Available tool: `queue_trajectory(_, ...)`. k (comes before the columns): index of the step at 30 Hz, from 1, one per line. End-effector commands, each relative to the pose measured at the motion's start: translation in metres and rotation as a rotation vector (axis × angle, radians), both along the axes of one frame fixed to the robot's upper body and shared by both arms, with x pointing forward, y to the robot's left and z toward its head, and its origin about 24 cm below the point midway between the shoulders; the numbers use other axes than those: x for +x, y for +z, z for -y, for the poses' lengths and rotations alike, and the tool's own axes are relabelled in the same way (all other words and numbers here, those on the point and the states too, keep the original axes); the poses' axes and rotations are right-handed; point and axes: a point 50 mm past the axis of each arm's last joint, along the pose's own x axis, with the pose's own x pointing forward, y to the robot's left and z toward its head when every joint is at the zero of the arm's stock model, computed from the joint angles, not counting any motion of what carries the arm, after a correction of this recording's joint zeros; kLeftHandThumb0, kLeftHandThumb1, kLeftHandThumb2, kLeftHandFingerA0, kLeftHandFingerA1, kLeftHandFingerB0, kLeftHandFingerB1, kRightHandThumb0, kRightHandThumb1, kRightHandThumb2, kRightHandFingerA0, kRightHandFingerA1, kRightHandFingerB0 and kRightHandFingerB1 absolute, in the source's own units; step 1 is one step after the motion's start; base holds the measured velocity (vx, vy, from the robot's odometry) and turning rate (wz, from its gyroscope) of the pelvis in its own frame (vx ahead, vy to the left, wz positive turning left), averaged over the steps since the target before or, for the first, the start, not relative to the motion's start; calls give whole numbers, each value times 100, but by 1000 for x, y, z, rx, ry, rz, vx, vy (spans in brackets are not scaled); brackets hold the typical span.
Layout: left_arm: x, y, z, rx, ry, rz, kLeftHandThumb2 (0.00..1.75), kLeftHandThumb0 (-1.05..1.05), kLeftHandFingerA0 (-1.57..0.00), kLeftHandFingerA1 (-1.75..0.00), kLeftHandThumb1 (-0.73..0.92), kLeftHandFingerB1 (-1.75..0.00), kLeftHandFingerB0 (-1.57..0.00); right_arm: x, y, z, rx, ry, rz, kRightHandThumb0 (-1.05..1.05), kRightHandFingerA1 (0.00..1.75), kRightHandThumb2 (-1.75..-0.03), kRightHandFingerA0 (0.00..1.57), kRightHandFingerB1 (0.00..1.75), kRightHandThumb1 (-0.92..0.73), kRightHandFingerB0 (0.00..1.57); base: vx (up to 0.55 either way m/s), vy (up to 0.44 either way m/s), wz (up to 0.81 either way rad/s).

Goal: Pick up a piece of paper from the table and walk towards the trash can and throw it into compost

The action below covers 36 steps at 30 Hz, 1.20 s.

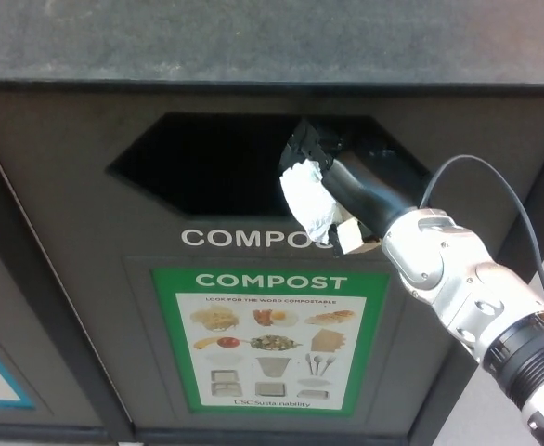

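Now my right hand (332,177), fingers clenched on the crumpled paper (309,200), sits at the compost bin opening (198,167)'s four o'clock; I'd push deeper before releasing.

"COMPOST" on bin (86,307), green poster (267,339)

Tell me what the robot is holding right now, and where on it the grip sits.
The right hand holds a crumpled white paper by its upper end at the compost bin's opening; the rest hangs below.
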Motion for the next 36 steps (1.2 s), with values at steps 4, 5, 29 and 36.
queue_trajectory(4, 1, 2, 1, 22, -31, 31, 88, 6, -95, -65, 64, -69, -91, 12, 10, 7, 0, -82, 64, -7, 175, -105, 86, 170, -56, 72, 0, 0, 0)
queue_trajectory(5, 1, 2, 1, 19, -32, 32, 88, 6, -95, -65, 64, -69, -91, 13, 11, 7, 0, -87, 67, -7, 175, -105, 86, 170, -56, 72, 0, 0, 0)
queue_trajectory(29, 7, -3, 12, 23, -52, 34, 77, 7, -97, -70, 68, -68, -90, 38, 40, -11, 16, -255, -4, -10, 166, -81, 87, 146, -65, 77, 0, 0, 0)
queue_trajectory(36, 11, -2, 17, 5, -62, 43, 84, 6, -98, -70, 68, -69, -94, 33, 24, -11, 41, -302, -38, -6, 163, -79, 80, 142, -61, 69, 0, 0, 0)
